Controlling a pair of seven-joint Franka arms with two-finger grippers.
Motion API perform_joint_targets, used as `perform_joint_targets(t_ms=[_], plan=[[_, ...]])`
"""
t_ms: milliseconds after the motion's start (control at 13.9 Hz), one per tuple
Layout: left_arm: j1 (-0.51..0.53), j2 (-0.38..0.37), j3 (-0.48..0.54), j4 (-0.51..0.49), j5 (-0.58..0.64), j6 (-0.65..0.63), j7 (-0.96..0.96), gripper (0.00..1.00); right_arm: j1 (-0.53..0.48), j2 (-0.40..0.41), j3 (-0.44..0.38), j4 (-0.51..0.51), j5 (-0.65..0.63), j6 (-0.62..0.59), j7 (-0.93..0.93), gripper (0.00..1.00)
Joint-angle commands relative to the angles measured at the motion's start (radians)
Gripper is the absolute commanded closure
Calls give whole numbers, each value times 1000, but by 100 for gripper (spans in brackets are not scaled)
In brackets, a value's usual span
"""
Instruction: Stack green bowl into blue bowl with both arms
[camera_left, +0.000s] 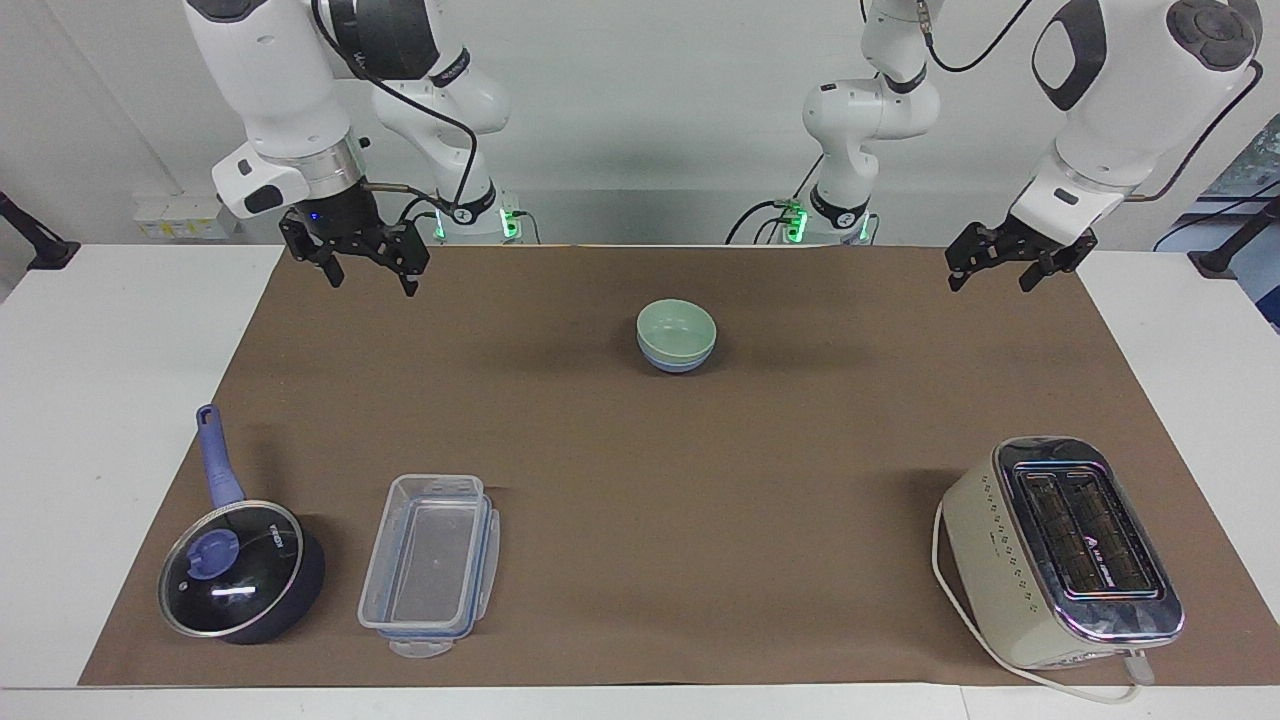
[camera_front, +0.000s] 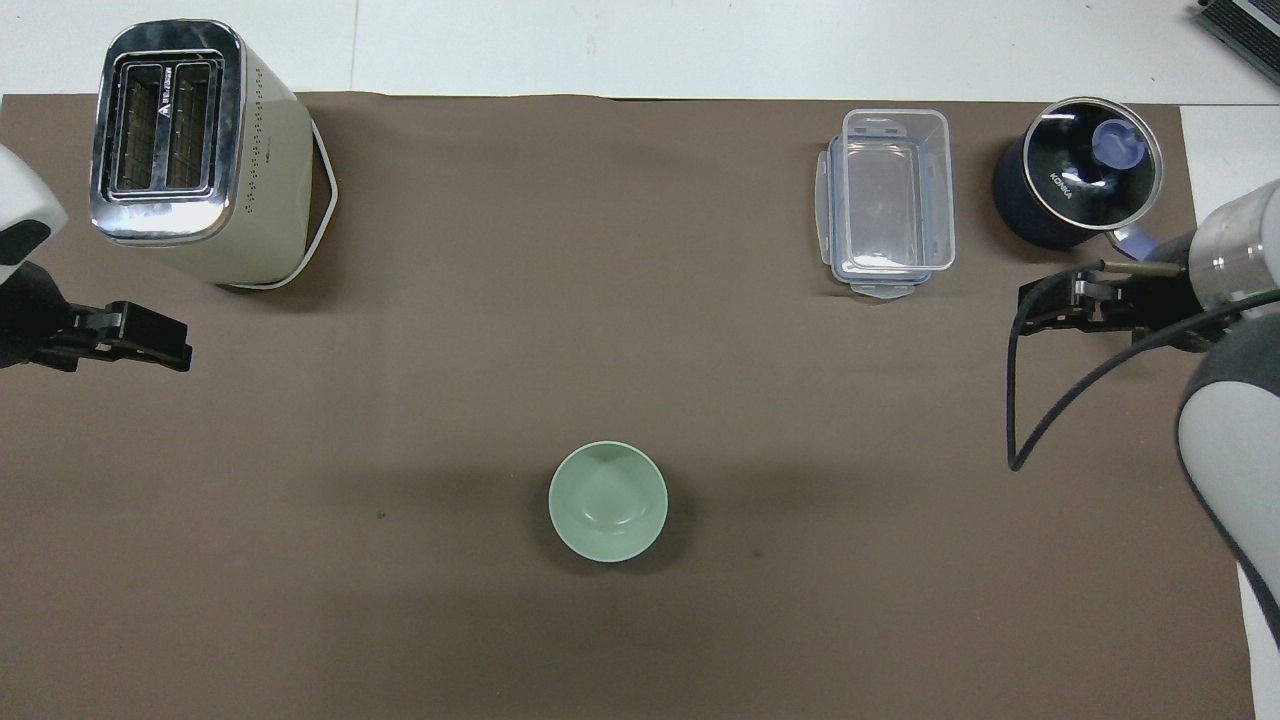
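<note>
The pale green bowl (camera_left: 677, 328) sits nested in the blue bowl (camera_left: 681, 363) in the middle of the brown mat, toward the robots' end. In the overhead view the green bowl (camera_front: 607, 500) hides the blue one. My right gripper (camera_left: 371, 282) hangs open and empty in the air over the mat's corner at the right arm's end; it also shows in the overhead view (camera_front: 1045, 308). My left gripper (camera_left: 988, 284) hangs open and empty over the mat's edge at the left arm's end, also in the overhead view (camera_front: 160, 345). Both are well apart from the bowls.
A cream toaster (camera_left: 1065, 550) stands far from the robots at the left arm's end. A clear plastic container (camera_left: 430, 565) and a dark lidded pot with a blue handle (camera_left: 240, 570) stand far from the robots at the right arm's end.
</note>
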Motion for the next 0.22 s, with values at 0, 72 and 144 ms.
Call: perform_joint_targets(t_ms=[0, 72, 144], plan=[[11, 10, -9, 25, 16, -23, -3, 0, -22, -29, 9, -36, 19, 22, -36, 0], [11, 10, -9, 25, 16, -23, -5, 0, -22, -29, 9, -36, 19, 22, -36, 0], [11, 10, -9, 25, 16, -23, -5, 0, -22, -29, 9, -36, 20, 22, -36, 0]])
